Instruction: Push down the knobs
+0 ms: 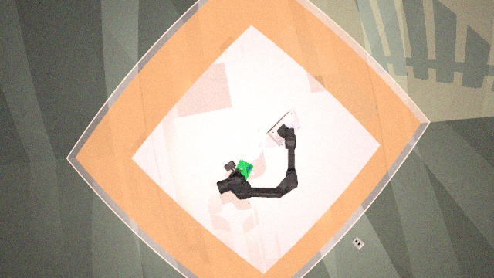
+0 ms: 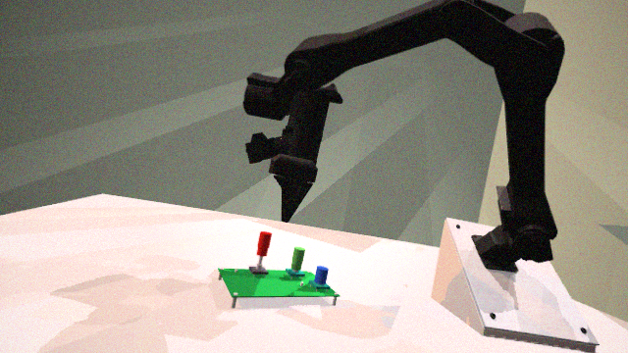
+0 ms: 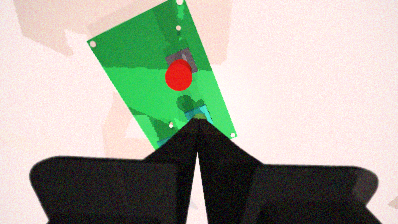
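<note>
The green circuit board (image 1: pixel 243 163) (image 2: pixel 255 286) (image 3: pixel 130 85) stands on short legs. The red knob (image 2: pixel 264 243) (image 3: pixel 178 75) is high on its shaft, with bare shaft showing above the grey potentiometer (image 2: pixel 258 270) (image 3: pixel 187 56). The green knob (image 2: pixel 297 259) stands low over its teal potentiometer; any small gap is too fine to tell. The blue knob (image 2: pixel 321 276) (image 1: pixel 248 168) sits down against its potentiometer. My gripper (image 2: pixel 286 221) (image 3: pixel 198 125) is shut and empty, above the board and clear of the knobs. In the wrist view its fingers cover most of the green knob and hide the blue one.
The arm's sloped white base (image 1: pixel 292 116) (image 2: pixel 535 304) stands to the right of the board in the exterior view. The white table top (image 1: pixel 328 154) has an orange surround (image 1: pixel 116 135). Patches of shadow lie across the board and table.
</note>
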Available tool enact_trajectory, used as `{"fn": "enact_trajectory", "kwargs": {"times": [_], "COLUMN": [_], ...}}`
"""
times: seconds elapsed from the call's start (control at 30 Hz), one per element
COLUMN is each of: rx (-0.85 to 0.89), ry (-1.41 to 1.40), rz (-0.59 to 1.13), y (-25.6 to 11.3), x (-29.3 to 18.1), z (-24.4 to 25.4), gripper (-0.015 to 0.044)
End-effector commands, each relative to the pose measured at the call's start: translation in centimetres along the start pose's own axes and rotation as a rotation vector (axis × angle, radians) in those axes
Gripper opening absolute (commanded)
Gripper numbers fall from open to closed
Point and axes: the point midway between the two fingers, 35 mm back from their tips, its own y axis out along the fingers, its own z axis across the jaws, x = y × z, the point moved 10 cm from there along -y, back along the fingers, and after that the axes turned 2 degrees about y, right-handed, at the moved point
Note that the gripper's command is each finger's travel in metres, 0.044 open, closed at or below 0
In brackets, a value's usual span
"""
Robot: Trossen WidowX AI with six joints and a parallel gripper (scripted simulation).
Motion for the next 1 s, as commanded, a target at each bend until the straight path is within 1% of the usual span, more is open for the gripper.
{"fn": "enact_trajectory", "kwargs": {"times": [0.0, 0.97], "rx": [0.004, 0.006], "ry": [0.138, 1.143], "rz": [-0.001, 0.011], "y": [-0.18, -1.07], "x": [0.23, 1.21], "z": [0.11, 0.48], "gripper": [0.0, 0.0]}}
